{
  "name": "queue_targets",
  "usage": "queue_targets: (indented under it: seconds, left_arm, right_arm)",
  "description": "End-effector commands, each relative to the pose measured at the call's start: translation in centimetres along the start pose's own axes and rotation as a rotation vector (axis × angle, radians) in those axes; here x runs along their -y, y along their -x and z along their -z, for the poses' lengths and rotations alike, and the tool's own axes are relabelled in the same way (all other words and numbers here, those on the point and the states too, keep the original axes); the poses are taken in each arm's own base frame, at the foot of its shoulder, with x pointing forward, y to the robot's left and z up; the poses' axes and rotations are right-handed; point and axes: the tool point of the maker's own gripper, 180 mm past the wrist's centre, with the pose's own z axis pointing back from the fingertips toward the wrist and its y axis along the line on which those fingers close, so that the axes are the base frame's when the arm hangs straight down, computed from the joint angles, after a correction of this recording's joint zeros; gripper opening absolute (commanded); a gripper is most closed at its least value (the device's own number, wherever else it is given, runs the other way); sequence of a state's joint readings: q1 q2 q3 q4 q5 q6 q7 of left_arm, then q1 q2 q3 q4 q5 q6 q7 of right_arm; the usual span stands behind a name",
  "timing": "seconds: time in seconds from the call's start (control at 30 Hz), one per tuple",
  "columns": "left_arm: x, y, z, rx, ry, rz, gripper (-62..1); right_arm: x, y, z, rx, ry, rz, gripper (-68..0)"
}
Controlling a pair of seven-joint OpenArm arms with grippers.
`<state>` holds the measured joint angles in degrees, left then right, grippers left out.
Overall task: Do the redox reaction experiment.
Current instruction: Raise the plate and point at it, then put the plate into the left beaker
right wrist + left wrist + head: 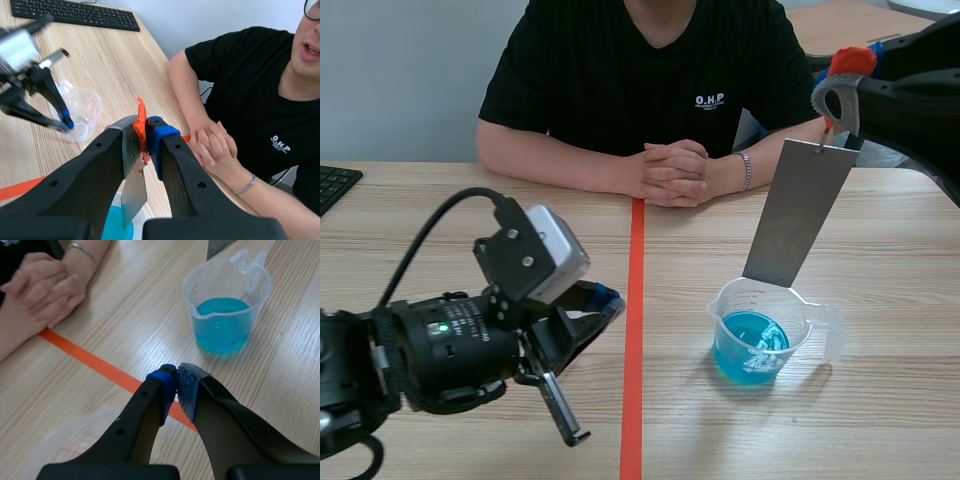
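**Plate poised over the blue liquid, dip not yet made**

The right pincer [144, 131] is clamped on an orange tag [140, 112], and the metal plate [798, 215] hangs from that tag, tilted. Its lower edge hangs in the air above the beaker [760, 297]. In the right wrist view it hangs over the blue liquid [752, 350] and looks dry. The beaker stands on the worktop [880, 400], just to the right of the red tape line.

The left pincer [176, 382] is closed with nothing between its pads and sits low, near the tape line. An empty cup [80, 112] stands next to it. A person sits across the worktop with hands [672, 172] clasped, well apart from the beaker.

Step in hand, as I judge it: lowering the plate into the liquid so the reaction can start.

The next move calls for bringing the plate's edge squarely over the beaker's mouth, then a slow, straight descent. The plate swings freely from its tag, so a fast drop could knock the rim and tip the beaker.
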<state>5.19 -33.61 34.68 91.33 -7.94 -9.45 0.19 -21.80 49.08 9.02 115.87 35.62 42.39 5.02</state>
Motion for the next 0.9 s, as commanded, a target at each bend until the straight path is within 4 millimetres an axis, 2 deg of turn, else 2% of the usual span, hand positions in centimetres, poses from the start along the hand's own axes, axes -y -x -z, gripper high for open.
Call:
queue_targets:
  seconds: [0.0,0.17,0.57,0.73,0.87]
  left_arm:
    - [0.5,-0.5,-1.1,0.013,0.001,-0.013,-56.0]
    - [0.2,1.4,-5.1,-0.074,-0.072,-0.042,-56.0]
    - [0.1,9.0,-14.8,-0.377,-0.284,-0.171,-56.0]
    - [0.3,10.7,-17.7,-0.46,-0.381,-0.218,-56.0]
    - [1.2,11.7,-19.3,-0.506,-0.424,-0.269,-56.0]
  right_arm:
    - [0.1,-1.1,0.0,0.029,-0.008,-0.018,-66.0]
    - [0.1,-1.1,0.0,0.029,-0.008,-0.018,-66.0]
    - [0.2,-1.2,0.0,0.031,-0.006,-0.023,-66.0]
    - [0.2,-1.3,0.0,0.036,-0.006,-0.023,-66.0]
    - [0.3,-1.6,0.0,0.051,-0.006,-0.025,-66.0]
